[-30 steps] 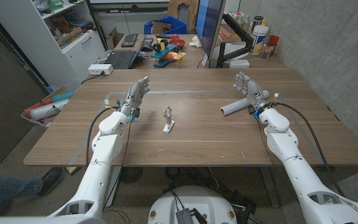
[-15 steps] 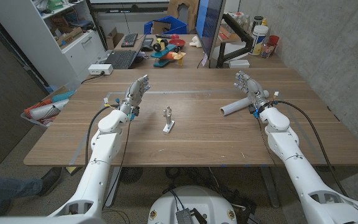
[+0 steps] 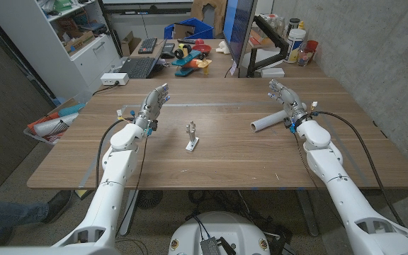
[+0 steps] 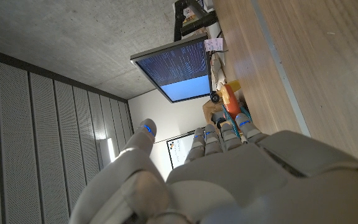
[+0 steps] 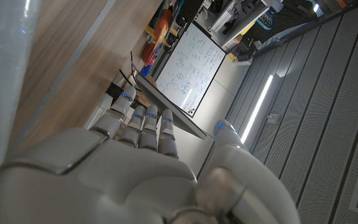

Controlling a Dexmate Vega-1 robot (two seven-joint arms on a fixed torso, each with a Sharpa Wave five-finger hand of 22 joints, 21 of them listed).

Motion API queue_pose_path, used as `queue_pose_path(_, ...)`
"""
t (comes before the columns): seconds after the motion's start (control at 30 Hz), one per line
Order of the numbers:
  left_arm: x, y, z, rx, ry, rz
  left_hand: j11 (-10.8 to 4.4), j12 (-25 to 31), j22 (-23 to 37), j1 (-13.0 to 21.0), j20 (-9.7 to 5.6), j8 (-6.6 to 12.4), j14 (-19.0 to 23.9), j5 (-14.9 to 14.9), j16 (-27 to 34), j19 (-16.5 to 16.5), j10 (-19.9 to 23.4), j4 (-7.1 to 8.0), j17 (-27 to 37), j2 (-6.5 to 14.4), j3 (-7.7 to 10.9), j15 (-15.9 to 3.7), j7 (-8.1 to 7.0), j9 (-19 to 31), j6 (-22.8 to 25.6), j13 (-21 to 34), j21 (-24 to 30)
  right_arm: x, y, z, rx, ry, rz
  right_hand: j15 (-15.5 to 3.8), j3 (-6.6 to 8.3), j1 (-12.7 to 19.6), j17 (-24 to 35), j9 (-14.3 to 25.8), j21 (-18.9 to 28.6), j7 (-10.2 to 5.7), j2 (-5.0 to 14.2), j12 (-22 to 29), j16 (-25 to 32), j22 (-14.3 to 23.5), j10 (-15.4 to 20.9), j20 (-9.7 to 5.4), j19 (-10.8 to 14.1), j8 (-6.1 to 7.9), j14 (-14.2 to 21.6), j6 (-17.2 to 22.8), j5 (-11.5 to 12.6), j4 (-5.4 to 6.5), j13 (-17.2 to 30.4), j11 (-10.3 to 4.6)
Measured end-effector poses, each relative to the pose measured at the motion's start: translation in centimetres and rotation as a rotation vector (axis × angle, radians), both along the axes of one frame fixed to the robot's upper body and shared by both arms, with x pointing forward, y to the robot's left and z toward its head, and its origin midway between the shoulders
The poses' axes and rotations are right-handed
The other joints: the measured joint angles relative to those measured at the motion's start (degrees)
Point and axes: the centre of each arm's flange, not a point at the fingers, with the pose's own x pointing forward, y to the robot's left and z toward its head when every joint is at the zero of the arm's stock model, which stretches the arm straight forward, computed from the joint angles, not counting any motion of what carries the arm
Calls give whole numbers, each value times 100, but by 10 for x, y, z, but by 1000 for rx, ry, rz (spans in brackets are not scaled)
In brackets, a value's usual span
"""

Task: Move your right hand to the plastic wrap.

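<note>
So the right hand (image 3: pixel 283 98) has barely moved over the last second and is basically parked up above the wrap (image 3: pixel 268 121), fingers spread and holding nothing, so I'd say the reach is pretty much done, though I can't tell if it's actually touching. The left hand (image 3: pixel 154 104) is just hanging out open, too. The wrap's a pale grey roll lying flat on the table (image 3: pixel 225 152), right half, angled toward that hand.

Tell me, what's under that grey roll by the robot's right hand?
The roll lies straight on the bare wooden table. Its far part passes below the right hand, so some of it is hidden.
</note>
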Motion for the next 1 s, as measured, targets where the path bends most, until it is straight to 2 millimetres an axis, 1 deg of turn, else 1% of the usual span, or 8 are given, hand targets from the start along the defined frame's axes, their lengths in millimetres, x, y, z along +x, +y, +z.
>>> queue_pose_path(0.2,1,0,-1,0,3,-3,0,0,0,-29,0,0,0,0,0,0,0,-24,0,29,24,0,-31,0,31,0,0,-2,2,2,-36,-4,-20,0,0,0,0,0,-10,0,0,0,0,0,21,0,0,0,0,0,0,0,0,-21)
queue_pose_path(0.4,1,0,0,1,1,-3,0,0,0,-29,0,0,0,0,0,0,0,-48,0,29,1,0,-31,-1,31,-26,-13,-3,2,3,-55,-3,-34,-20,-24,0,-27,1,-10,-64,0,-24,0,0,42,0,-1,0,20,23,23,-24,0,-42)
queue_pose_path(0.6,1,-1,2,3,-1,-4,0,-1,0,-29,0,0,0,0,0,0,0,-47,0,29,1,0,-31,-1,30,-27,-41,-4,1,3,-70,-3,-45,-20,-24,-14,-56,1,-48,-256,14,-45,0,0,98,0,-1,0,20,93,23,-24,1,-107)
queue_pose_path(0.7,2,-2,1,5,4,-4,0,-1,0,-29,5,0,0,0,0,-1,0,-47,0,29,1,0,-31,-1,30,-27,-64,-4,1,3,-81,-3,-51,-20,-24,-32,-80,1,-48,-298,32,-45,0,0,84,0,-1,0,20,135,23,-24,1,-188)
queue_pose_path(0.73,2,-2,1,6,6,-3,0,-1,0,-29,55,0,0,0,0,-9,0,-47,0,29,1,0,-30,-1,30,-27,-64,-5,0,3,-85,-3,-53,-20,-24,-32,-80,1,-48,-298,32,-47,0,0,92,0,-1,16,20,134,23,-24,1,-196)
queue_pose_path(0.8,1,-3,2,8,3,-4,0,-1,0,-29,72,0,0,0,0,-9,0,-47,0,29,1,0,-30,-1,30,-27,-64,-4,0,3,-92,-2,-58,-20,-24,-32,-80,1,-48,-301,32,-67,0,0,92,0,-1,35,20,137,23,-24,1,-196)
queue_pose_path(0.9,1,-4,3,12,6,-1,0,-1,0,-29,72,0,0,0,0,-9,0,-47,0,29,1,0,-30,-1,30,-53,-107,-4,-1,3,-103,-2,-65,-18,-24,-32,-106,2,-48,-359,32,-67,0,0,92,0,-1,35,22,133,45,-24,1,-196)
queue_pose_path(1.0,1,-5,4,16,6,1,0,-1,-1,-29,72,0,0,0,0,-9,0,-47,0,29,1,0,-62,-1,61,-53,-107,-4,-3,3,-118,-1,-77,12,-24,-32,-106,1,-89,-359,32,-67,0,0,92,0,-1,34,52,133,45,-24,1,-196)
